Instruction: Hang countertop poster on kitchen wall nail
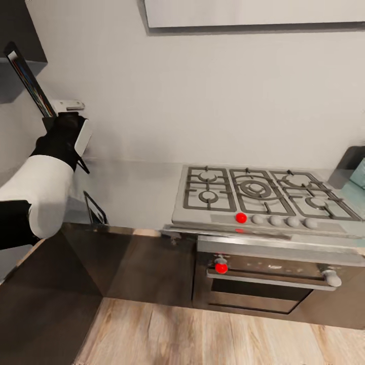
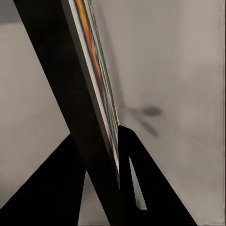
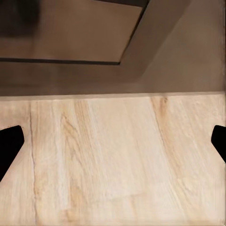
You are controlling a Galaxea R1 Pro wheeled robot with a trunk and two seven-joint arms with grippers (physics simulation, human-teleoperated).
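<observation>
Above the countertop's point(image 1: 137, 187) far left end, left gripper point(image 1: 60, 121) clamps the poster point(image 1: 30, 81), edge-on and tilted, near the wall. Right gripper point(image 3: 113, 150) spread wide over wooden floor point(image 3: 113, 160).

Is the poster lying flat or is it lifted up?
Lifted up: the left tool holds the poster tilted, edge-on, above the kitchen countertop.

We see the poster point(image 1: 30, 81) edge-on, artwork unreadable, its top cut off in the left wrist view, left end effector point(image 1: 63, 126) fingertips hidden behind the wrist, right end effector point(image 3: 113, 146) fingers cropped at both edges, worktop point(image 1: 137, 190) right end cut off.
</observation>
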